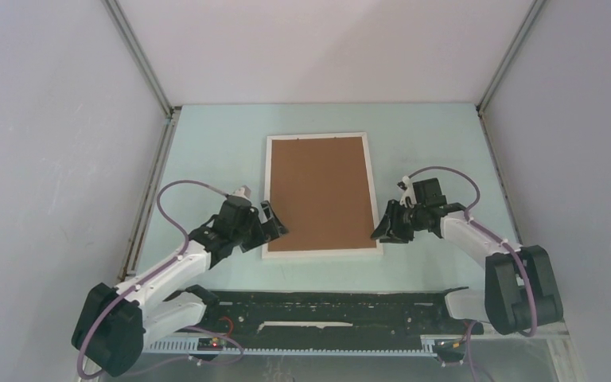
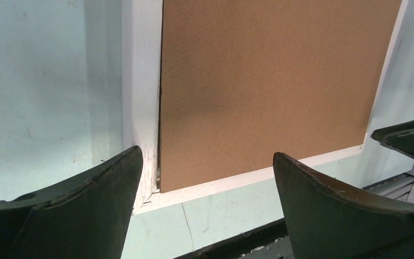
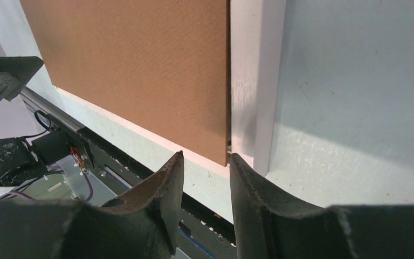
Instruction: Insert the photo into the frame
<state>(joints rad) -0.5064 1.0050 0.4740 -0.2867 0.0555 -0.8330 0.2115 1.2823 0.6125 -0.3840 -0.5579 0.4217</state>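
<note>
status: we see the frame point(image 1: 322, 254) lying flat on the pale green table point(image 1: 207, 143), centred between the two arms, long side running away from the bases. the brown backing board point(image 1: 321, 193) sits inside the white rails and fills the whole opening. both wrist views show a thin dark seam between board edge and rail. the photo: we cannot tell where it is, no view shows it (the board covers everything inside the rails)

left gripper point(image 1: 274, 221) is at the frame's near-left corner, jaws spread wide, holding nothing. from the left wrist camera we look through the gap at that corner. one finger point(image 2: 86, 199) is in front of the table just outside the side rail, the other point(image 2: 334, 205) is in front of the table on the near side of the bottom rail. we cannot tell whether either tip touches the frame

right gripper point(image 1: 380, 229) is at the near-right corner, jaws close together but not meeting, only a narrow gap. in the right wrist view that gap lines up with the seam between board and side rail, tips right at the corner, and we see nothing clamped in it. contact with the rail: cannot tell from these angles

each wrist camera catches the other arm's dark fingertip at its edge. a black strip point(image 1: 342, 306) runs along the near table edge between the bases, with grey enclosure walls point(image 1: 48, 119) on three sides
</note>
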